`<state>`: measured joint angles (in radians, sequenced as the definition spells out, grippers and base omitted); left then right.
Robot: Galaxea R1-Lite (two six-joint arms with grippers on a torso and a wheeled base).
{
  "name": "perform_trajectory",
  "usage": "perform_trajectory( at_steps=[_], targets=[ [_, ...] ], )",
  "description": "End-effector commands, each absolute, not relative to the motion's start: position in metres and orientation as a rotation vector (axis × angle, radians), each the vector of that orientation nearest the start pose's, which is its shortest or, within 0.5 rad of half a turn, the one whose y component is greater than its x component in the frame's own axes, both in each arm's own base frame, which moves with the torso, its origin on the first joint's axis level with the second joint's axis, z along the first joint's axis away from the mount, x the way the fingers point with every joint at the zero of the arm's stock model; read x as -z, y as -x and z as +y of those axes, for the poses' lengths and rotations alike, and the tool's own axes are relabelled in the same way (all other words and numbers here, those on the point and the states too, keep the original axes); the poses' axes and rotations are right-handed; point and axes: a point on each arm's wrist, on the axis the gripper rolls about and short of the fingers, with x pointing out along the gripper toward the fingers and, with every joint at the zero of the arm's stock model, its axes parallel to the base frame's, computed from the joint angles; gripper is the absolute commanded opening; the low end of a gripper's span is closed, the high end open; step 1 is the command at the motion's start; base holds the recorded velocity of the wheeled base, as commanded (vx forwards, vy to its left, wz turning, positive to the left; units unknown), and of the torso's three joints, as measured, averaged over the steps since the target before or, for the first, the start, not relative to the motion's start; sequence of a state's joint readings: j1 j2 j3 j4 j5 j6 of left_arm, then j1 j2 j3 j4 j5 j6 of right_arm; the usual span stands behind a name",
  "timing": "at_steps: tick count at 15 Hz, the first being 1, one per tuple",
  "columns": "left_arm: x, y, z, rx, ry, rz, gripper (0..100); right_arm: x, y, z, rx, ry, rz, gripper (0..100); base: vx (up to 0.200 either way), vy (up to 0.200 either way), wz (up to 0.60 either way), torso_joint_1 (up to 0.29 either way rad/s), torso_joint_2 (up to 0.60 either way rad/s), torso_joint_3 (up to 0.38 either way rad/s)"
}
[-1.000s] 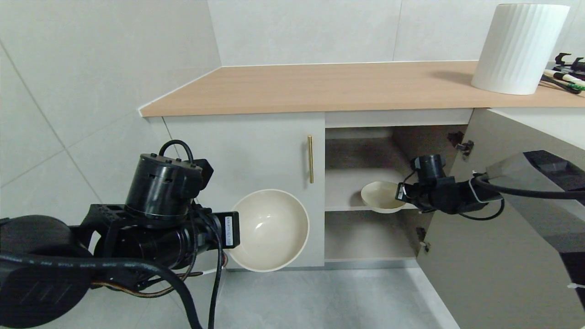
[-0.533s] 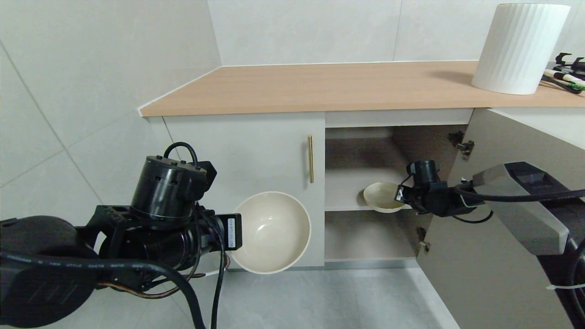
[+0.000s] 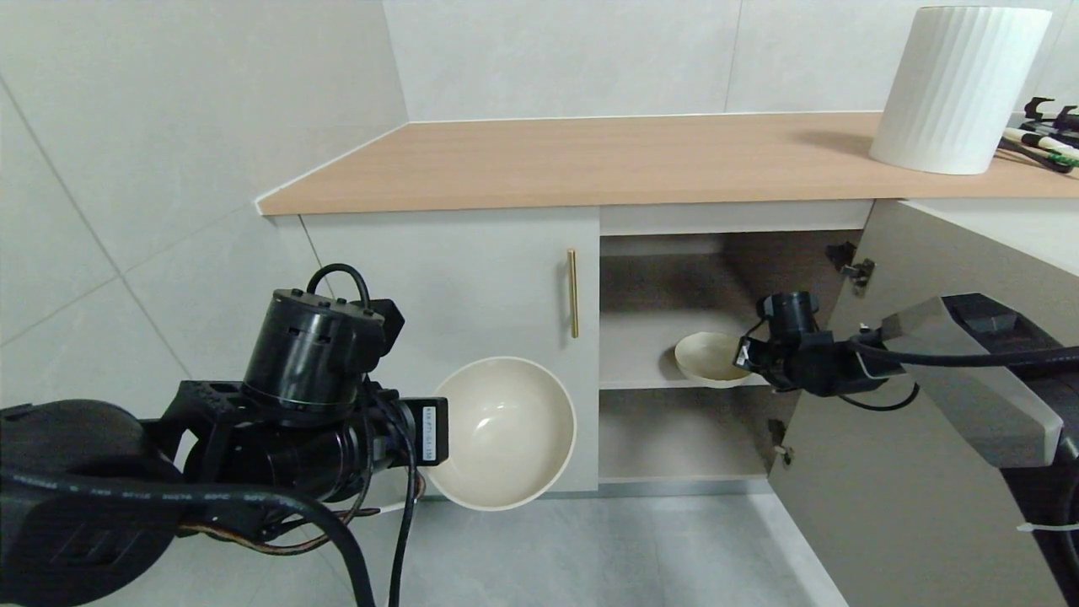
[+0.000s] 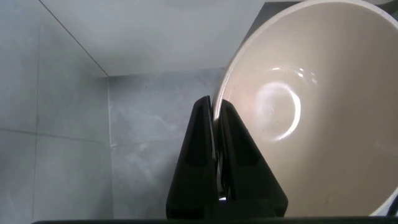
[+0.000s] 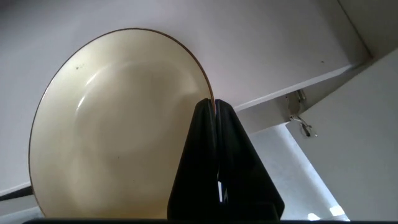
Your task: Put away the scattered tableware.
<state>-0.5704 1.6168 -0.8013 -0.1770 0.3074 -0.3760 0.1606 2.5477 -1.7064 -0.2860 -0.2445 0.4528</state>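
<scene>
Items I counted. Tableware: two pieces, one deep bowl [image 3: 503, 432] that my left fingers [image 4: 202, 143] gripped by the rim and one shallow dish [image 3: 708, 358] that my right fingers [image 5: 202, 149] gripped. Tabletop [image 3: 590, 160]: one ribbed white container [image 3: 957, 88] and a few pens [image 3: 1041, 143], too bunched to number. Cabinet [image 3: 733, 217]: two doors, one closed door [image 3: 455, 287] and one open door [image 3: 885, 472]; one brass handle [image 3: 572, 292]; one shelf [image 3: 649, 346].

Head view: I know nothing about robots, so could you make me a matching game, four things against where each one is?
1 large bowl
2 small dish
3 ribbed white container
4 gold handle

A on the countertop
B on the closed door
C in the left jaws
D in the right jaws, at the shelf

Pairs: 1-C, 2-D, 3-A, 4-B
</scene>
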Motion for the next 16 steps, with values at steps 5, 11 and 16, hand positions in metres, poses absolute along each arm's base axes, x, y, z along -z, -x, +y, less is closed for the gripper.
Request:
perform_trajectory(
  at_steps=[5,11,16],
  targets=[
    [-0.164,-0.229,-0.142,0.149,0.092,0.614,0,-0.040,-0.499,0.076,0.198,-0.332,0.512,0,0.080,0.000,0.00,-0.001,0.00,0.001],
    [-0.164,-0.228,-0.142,0.149,0.092,0.611,0,-0.020,-0.508,0.080,0.205,-0.322,0.520,0,0.000,0.000,0.00,0.000,0.00,0.000],
    [-0.163,-0.228,-0.144,0.154,0.088,0.615,0,-0.007,-0.518,0.093,0.191,-0.315,0.518,0,0.000,0.000,0.00,0.000,0.00,0.000]
  ],
)
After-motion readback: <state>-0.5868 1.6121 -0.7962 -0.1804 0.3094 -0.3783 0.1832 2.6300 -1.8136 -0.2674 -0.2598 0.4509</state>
